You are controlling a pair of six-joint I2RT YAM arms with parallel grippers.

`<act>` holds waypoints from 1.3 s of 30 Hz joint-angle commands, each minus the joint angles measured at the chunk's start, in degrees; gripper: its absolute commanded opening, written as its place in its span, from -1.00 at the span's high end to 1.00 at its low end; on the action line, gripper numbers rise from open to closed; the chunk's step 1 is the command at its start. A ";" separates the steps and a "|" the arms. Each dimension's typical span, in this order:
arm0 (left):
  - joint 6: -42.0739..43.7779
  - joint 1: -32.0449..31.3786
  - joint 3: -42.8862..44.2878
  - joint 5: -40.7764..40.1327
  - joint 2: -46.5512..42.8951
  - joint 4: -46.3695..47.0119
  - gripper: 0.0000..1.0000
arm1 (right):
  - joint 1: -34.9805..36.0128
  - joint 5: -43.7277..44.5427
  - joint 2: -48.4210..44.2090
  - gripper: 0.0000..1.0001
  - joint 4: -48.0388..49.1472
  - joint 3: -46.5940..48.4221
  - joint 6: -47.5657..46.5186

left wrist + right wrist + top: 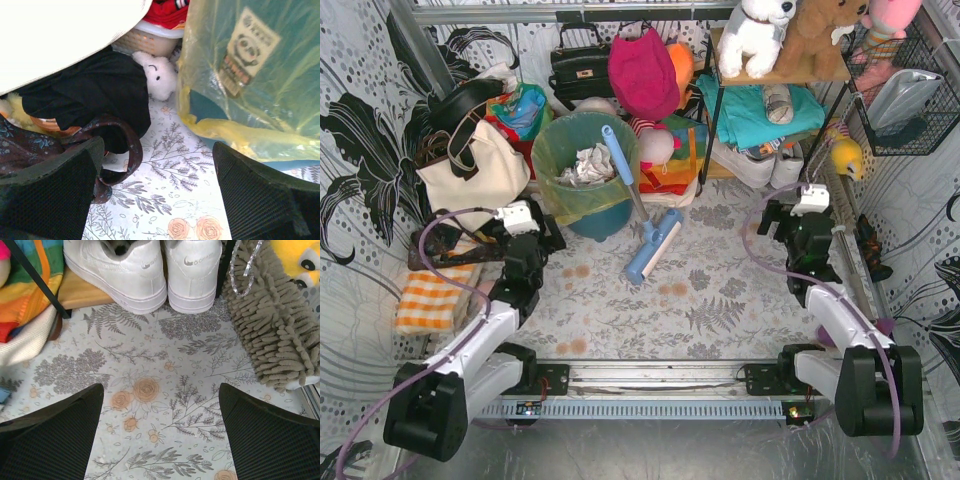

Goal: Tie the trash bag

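Note:
The trash bag (572, 195) is yellow-green translucent plastic lining a teal bin (603, 217) at the back centre-left, its rim folded over the bin's edge, with crumpled white paper (587, 163) inside. In the left wrist view the bag (260, 75) hangs over the bin at upper right. My left gripper (528, 232) is open and empty, low over the floor just left of the bin; it also shows in the left wrist view (157, 192). My right gripper (798, 222) is open and empty at the right, far from the bag, over bare floral floor (160, 435).
A blue mop (640, 215) leans against the bin, its head on the floor. A cream tote bag (475, 172) with dark straps stands left of the bin. An orange checked cloth (430, 300) lies at left. White shoes (145, 270) and a grey chenille mop head (275, 325) lie ahead of the right gripper.

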 commanded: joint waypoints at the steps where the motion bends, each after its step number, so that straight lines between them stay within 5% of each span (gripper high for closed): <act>1: -0.57 -0.07 3.06 3.51 -3.46 -5.36 -0.96 | 0.29 0.64 -2.08 -0.93 -11.61 6.97 6.77; 8: -4.45 -0.04 6.36 7.38 -10.39 -11.32 -0.96 | 0.24 -4.38 -3.63 -0.93 -30.20 17.75 10.57; 24: -5.68 -0.13 20.82 9.64 -11.11 -24.70 -0.96 | 0.72 -21.62 -2.69 -0.92 -47.94 35.71 20.60; 39: -0.35 -0.56 41.64 18.58 3.99 -29.40 -0.96 | 15.83 -12.82 11.32 -0.75 -53.90 54.41 22.55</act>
